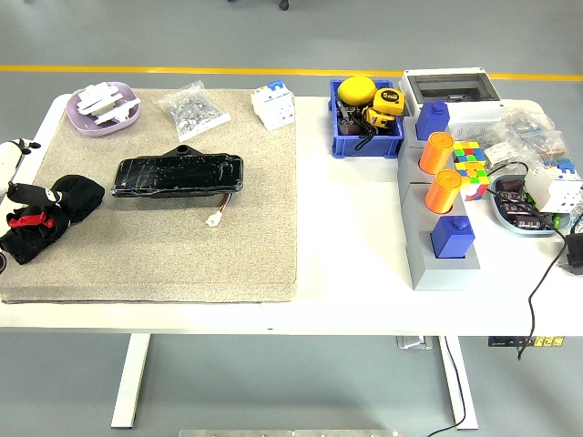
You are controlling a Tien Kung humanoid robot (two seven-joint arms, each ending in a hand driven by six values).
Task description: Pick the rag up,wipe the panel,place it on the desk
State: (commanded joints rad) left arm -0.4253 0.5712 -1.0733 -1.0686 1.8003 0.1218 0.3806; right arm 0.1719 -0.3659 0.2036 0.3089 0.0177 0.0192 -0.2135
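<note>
The black rag (76,197) lies bunched on the left part of the beige mat (182,264). My left hand (29,211) comes in from the left edge at the rag's left side; black hand and black cloth blend, so how the fingers are held and whether they grip the cloth is hard to make out. The panel (178,174), a long glossy black piece with a short white-plugged wire at its front, lies flat on the mat just right of the rag. My right arm does not show.
At the mat's back are a lilac dish (103,109), a bag of small parts (193,109) and a white breaker (273,105). Right of the mat stand a blue bin (366,118), a grey block with orange and blue pegs (439,228), a colour cube (471,168) and cables.
</note>
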